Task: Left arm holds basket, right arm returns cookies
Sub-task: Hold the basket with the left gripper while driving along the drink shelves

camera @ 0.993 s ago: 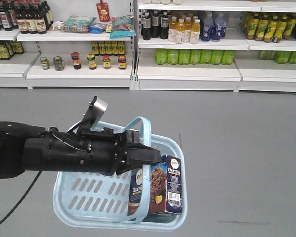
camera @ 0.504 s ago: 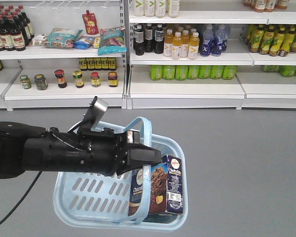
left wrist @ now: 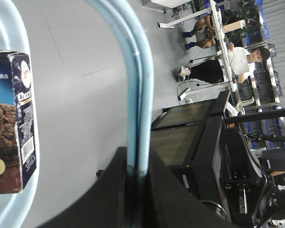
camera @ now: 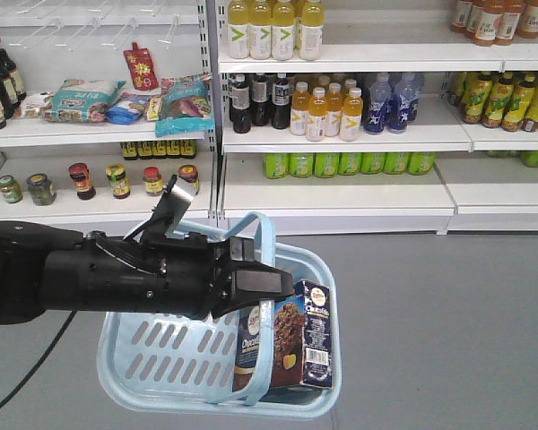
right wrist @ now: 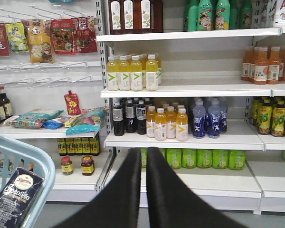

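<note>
Left pincer [left wrist: 138, 165] grips the basket [camera: 161, 356] by its handles (cookies [camera: 291, 345] upright inside); right pincer [right wrist: 143, 164] seemingly pressed together.

cookies [camera: 291, 345] stood in the basket [camera: 161, 358], at its right end | left arm [camera: 117, 282] came in from the left, above the basket | left gripper [camera: 267, 285] sat around the handles [camera: 265, 235], over the cookies | shelves [camera: 341, 193] stood behind, across the floor [camera: 448, 313]
</note>
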Motion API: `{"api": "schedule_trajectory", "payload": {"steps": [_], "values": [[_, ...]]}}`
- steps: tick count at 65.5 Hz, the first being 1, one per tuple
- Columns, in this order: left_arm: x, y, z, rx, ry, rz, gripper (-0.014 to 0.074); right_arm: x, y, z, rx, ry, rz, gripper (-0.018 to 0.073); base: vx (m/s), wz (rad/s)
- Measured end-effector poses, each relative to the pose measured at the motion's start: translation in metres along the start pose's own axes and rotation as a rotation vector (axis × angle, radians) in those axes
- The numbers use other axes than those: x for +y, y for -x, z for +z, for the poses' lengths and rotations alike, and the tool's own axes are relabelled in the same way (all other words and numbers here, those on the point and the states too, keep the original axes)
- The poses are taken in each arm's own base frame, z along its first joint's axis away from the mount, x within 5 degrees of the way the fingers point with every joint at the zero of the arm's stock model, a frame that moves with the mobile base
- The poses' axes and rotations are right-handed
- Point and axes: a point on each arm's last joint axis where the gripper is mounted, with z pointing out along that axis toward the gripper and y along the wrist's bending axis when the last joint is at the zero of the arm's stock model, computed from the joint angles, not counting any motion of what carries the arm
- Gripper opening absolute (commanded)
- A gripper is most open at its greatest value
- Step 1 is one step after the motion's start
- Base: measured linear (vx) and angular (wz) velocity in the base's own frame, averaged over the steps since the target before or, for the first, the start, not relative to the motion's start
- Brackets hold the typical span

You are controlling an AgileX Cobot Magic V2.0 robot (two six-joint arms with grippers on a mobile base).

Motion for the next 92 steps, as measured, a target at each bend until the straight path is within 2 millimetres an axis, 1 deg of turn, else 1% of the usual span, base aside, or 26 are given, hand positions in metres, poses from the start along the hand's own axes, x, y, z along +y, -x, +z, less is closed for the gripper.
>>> {"api": "schedule_trajectory", "payload": {"steps": [24,38,63,92], "values": [[0.0001,0.0001,0.0000,-0.001,0.002,0.000,-0.0003,0.0000,0.0000,0.0000,0.000,0.000,0.000,-0.0003,0.44,-0.09],[0.0004,0.0004,0.0000,-0.004,0.005,0.000,-0.0003,0.0000,0.0000,0.0000,0.000,0.000,0.000,-0.0003,0.41,-0.39],[0.0006,0.0005,0.0000,-0.006,0.007,0.000,-0.0003,0.0000,0.0000,0.0000,0.000,0.000,0.000,-0.0003,0.35,-0.69],[0.0011,0.0010,0.0000,-0.011,0.012,-0.001,-0.0003,0.0000,0.0000,0.0000,0.000,0.000,0.000,-0.0003,0.24,-0.92]]}}
